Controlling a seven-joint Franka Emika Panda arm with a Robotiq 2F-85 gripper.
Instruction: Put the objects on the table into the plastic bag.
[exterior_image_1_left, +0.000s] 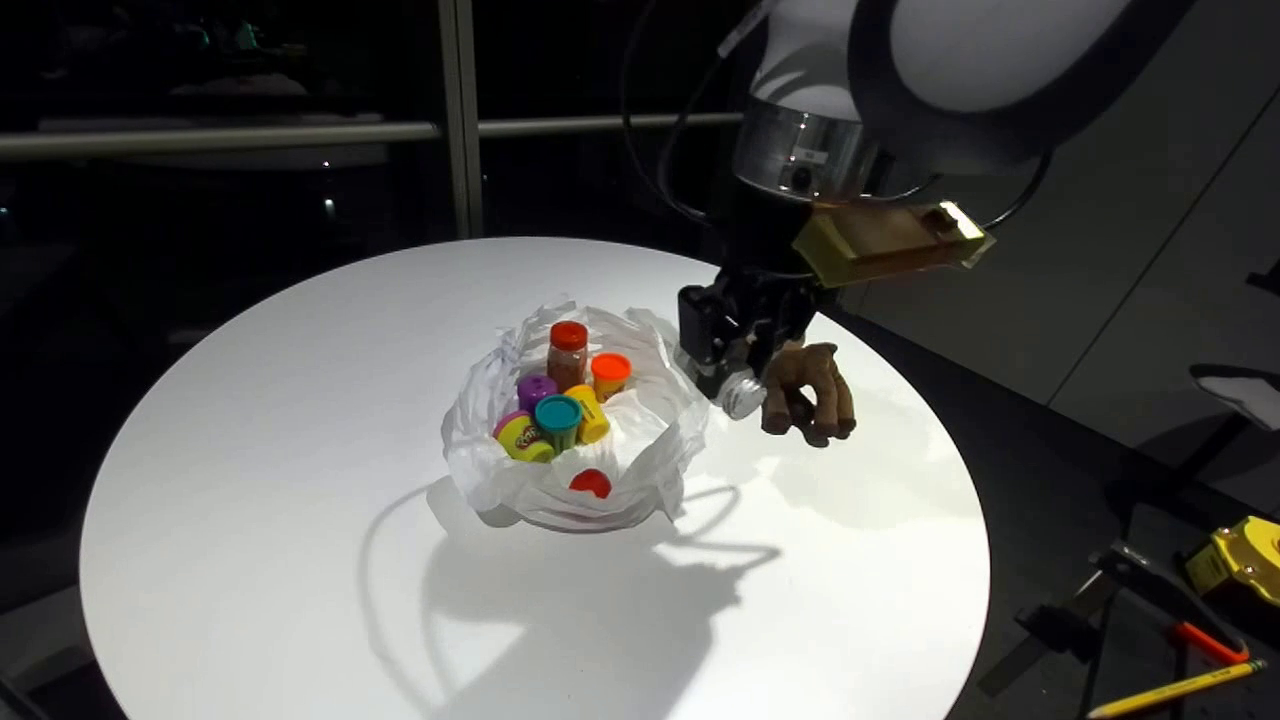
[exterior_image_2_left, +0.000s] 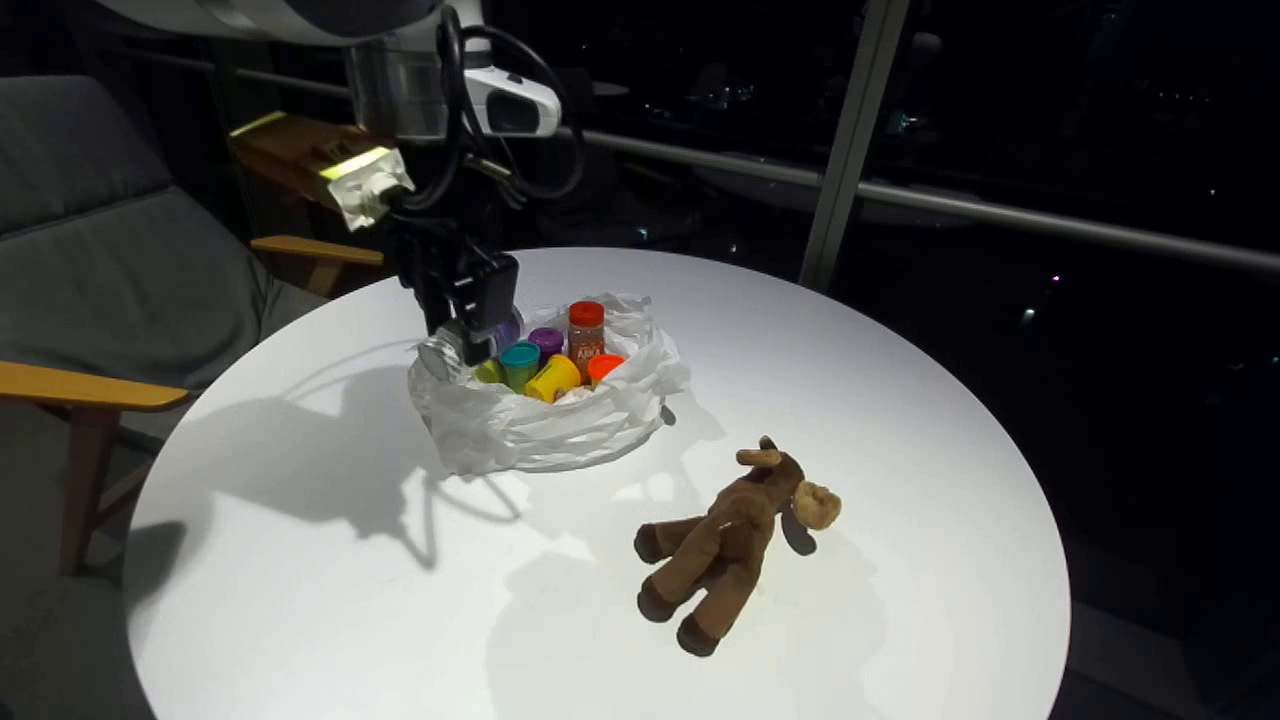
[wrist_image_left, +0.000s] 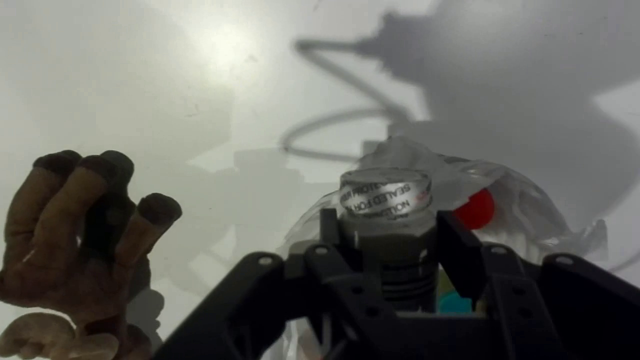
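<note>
Plastic bag: one
Plush animal: one
Tubs: five in sight
Jars: two
Partly hidden red thing: one
Gripper: one
Worktop: one
Pencil: one

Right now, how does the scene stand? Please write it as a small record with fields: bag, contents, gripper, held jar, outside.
bag: white plastic, open-topped, on the table
contents: red-capped bottle, orange-lidded tub, purple-lidded tub, teal-lidded tub, yellow tub, Play-Doh-labelled tub, partly hidden red item
gripper: closed on the jar
held jar: tilted, with a printed silver seal; near the bag's rim, whether over the opening is unclear
outside: brown plush toy, lying on the table
</note>
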